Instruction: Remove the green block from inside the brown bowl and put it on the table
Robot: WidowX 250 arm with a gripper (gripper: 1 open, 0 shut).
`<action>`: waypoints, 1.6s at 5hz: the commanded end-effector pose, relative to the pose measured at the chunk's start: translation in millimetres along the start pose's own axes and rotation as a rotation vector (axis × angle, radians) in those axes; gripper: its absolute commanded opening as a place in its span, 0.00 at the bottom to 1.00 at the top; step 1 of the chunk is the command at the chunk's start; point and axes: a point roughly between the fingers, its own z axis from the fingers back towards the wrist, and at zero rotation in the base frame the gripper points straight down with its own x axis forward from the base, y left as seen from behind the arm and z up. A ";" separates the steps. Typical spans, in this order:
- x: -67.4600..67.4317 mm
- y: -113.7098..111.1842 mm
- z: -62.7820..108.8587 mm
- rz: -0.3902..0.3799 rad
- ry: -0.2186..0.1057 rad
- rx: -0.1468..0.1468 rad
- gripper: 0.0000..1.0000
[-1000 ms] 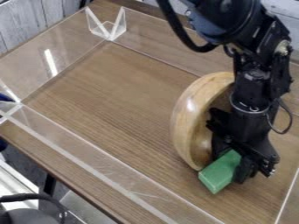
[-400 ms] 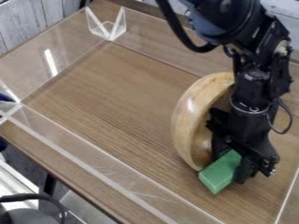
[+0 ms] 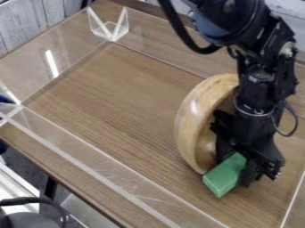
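There is one view, from in front of the arm and above. The gripper (image 3: 242, 165) points straight down at the right end of the surface (image 3: 107, 98), and the green block (image 3: 226, 177) sits between its jaws, low and close to the wood. The jaws stand partly closed and look clamped on the block's upper end — though the dark fingers hide the contact faces, so the hold is a fair reading rather than a plain sight.

The brown bowl (image 3: 201, 120) is tipped up on its rim just behind and to the left of the jaws, its underside toward the left. The block is already outside it, below and in front of the jaws' near side.

So the removal looks done and the placing step is in hand. Whether the block's lower end already touches the surface cannot be told from here. The next move calls for settling it flat, then parting the jaws and lifting straight up — without nudging the bowl, which may roll or drop back once the arm leaves it.
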 end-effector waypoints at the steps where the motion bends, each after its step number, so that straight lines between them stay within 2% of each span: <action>1: 2.6 3.2 5.5 0.012 -0.028 0.001 0.00; 3: 0.1 6.6 3.4 0.029 -0.024 0.000 0.00; 5: -0.8 6.8 21.8 0.024 -0.066 0.006 0.00; 8: -1.7 8.4 35.7 0.028 -0.096 0.009 0.00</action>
